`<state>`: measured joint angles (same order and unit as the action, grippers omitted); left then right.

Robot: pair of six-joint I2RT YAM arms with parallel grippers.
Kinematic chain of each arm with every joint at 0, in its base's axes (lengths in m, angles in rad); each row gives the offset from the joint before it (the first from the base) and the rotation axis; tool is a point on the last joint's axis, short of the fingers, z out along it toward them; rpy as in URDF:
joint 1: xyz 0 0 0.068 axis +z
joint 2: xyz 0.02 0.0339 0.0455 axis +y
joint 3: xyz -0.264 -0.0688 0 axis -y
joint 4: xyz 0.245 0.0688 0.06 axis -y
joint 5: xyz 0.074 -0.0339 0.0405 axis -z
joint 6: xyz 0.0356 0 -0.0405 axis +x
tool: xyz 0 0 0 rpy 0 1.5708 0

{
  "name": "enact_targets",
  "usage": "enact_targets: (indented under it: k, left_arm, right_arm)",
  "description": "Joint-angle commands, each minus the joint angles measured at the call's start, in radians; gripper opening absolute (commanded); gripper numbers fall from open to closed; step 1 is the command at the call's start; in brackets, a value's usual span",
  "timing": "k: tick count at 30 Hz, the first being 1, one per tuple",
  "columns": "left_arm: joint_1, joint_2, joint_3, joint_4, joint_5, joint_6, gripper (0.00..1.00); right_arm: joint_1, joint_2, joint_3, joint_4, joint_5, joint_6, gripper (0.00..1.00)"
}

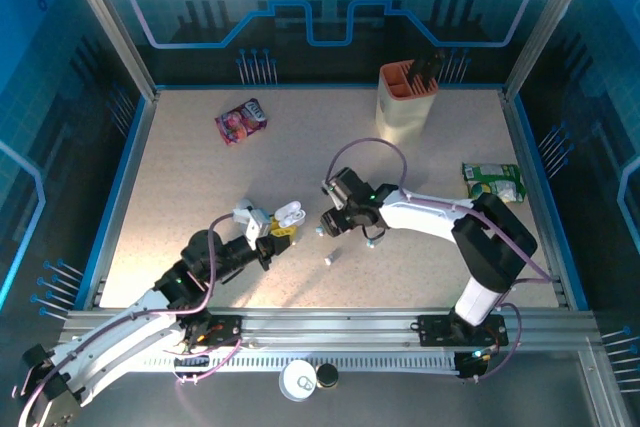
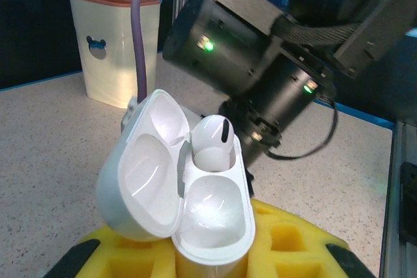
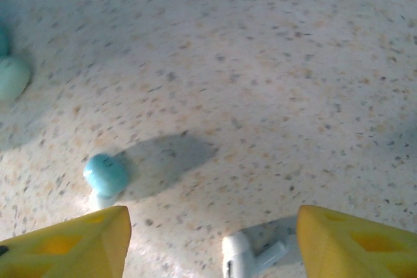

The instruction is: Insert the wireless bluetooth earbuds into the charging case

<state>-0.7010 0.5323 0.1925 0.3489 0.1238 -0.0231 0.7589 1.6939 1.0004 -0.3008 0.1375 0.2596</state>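
Note:
The white charging case (image 2: 195, 213) stands with its lid open between the yellow pads (image 2: 287, 239) of my left gripper (image 1: 275, 227), which is shut on it. One white earbud (image 2: 212, 138) sits in the case's far slot, and the near slot holds nothing. My right gripper (image 3: 212, 245) hovers just right of the case (image 1: 290, 214), open, with nothing between its yellow fingertips (image 3: 71, 242). Below it a white earbud (image 3: 244, 258) lies on the table near the right fingertip. A pale blue earbud (image 3: 105, 175) lies to the left. Another white earbud (image 1: 329, 258) rests in front of the right gripper (image 1: 322, 221).
A cream holder with an orange rim (image 1: 407, 94) stands at the back right. A purple snack packet (image 1: 241, 120) lies at the back left, a green packet (image 1: 494, 180) at the right edge. A pale rounded object (image 3: 13, 76) lies at the left of the right wrist view.

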Motion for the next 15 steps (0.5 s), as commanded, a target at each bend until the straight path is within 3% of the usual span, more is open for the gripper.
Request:
enact_targets:
  k: [1,6,15]
  left_arm:
    - [0.007,0.011,0.010,0.049,0.013,0.014,0.03]
    - [0.006,0.012,0.000,0.062,0.033,0.010,0.03]
    - [0.006,0.011,-0.011,0.075,0.048,0.024,0.04]
  right_arm:
    - [-0.065,0.037,0.007,0.001,-0.184,0.009,0.71]
    - [-0.089,0.091,0.018,-0.021,-0.282,-0.023,0.72]
    - [-0.088,0.048,-0.079,-0.008,-0.316,0.007,0.69]
